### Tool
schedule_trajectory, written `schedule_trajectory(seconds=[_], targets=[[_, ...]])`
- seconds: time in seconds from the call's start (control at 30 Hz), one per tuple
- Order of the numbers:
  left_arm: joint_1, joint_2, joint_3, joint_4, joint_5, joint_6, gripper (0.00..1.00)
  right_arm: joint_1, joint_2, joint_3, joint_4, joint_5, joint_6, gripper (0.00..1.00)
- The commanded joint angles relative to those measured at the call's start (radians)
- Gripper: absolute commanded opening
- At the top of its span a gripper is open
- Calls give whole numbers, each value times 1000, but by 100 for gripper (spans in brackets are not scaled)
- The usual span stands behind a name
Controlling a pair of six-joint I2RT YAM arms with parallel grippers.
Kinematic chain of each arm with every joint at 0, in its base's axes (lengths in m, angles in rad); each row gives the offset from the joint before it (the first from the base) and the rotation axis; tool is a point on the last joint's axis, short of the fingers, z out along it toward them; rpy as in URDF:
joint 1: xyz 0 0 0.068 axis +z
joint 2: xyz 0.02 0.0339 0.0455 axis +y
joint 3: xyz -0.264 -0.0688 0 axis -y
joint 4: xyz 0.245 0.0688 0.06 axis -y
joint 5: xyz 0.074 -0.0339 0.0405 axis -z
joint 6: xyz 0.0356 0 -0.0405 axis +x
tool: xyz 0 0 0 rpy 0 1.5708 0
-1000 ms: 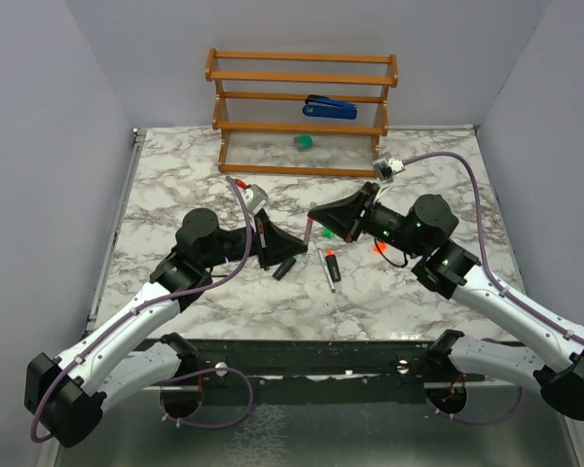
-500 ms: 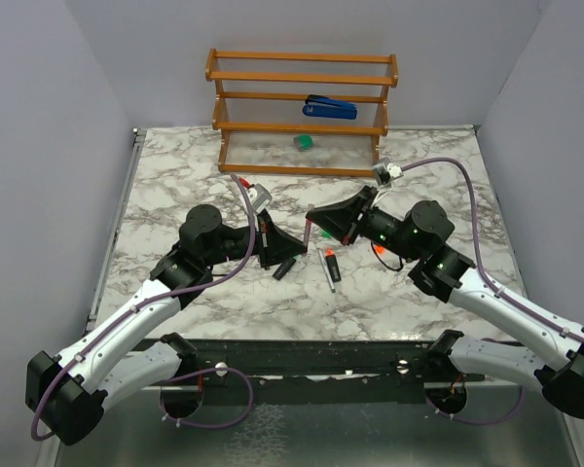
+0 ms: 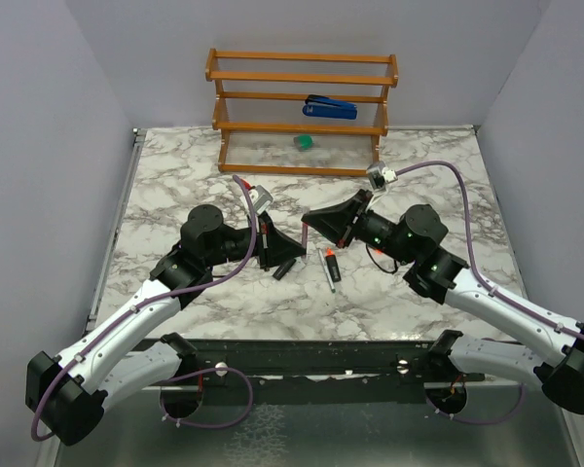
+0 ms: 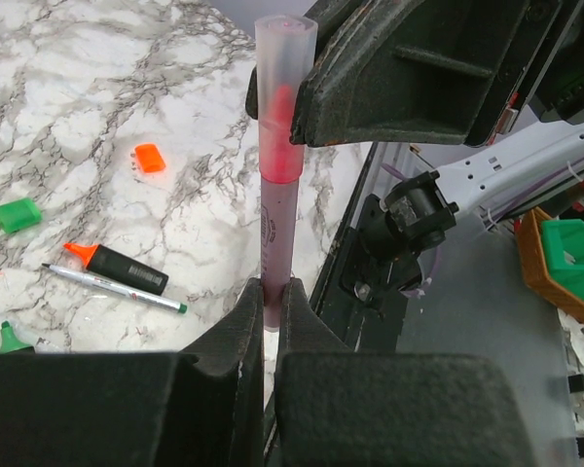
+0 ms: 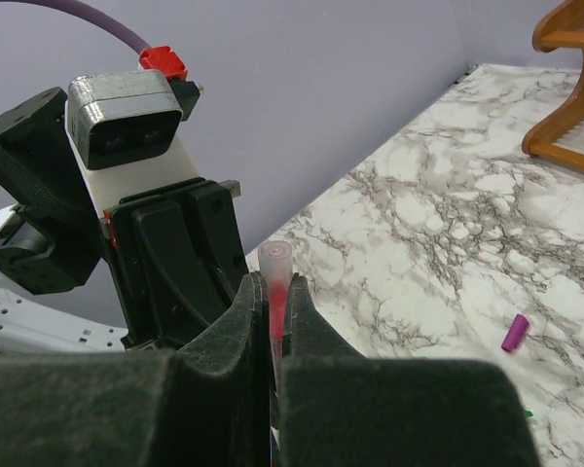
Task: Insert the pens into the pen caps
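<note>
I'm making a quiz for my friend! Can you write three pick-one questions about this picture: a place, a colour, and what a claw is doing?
1. Where is the blue stapler? A) on the wooden slatted rack B) in a gripper C) under an arm
2. What colour tips the short black marker beside the thin grey pen? A) green B) orange C) blue
3. What is the left gripper doing? A) open B) shut on nothing C) shut on the thin pink pen
Answers: 1A, it rests on a shelf; 2B, its tip is orange; 3C, it pinches the pen's barrel.
</note>
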Motion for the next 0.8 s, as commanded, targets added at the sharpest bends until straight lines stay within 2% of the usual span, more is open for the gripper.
schedule_trajectory(seconds=[0.0,0.77], targets=[[44,-52,119,336,-202,24,0,75,43,-91,-312,-207,15,1],[60,-62,148,280,-189,74,0,77,112,-55,-515,-255,-112,1]])
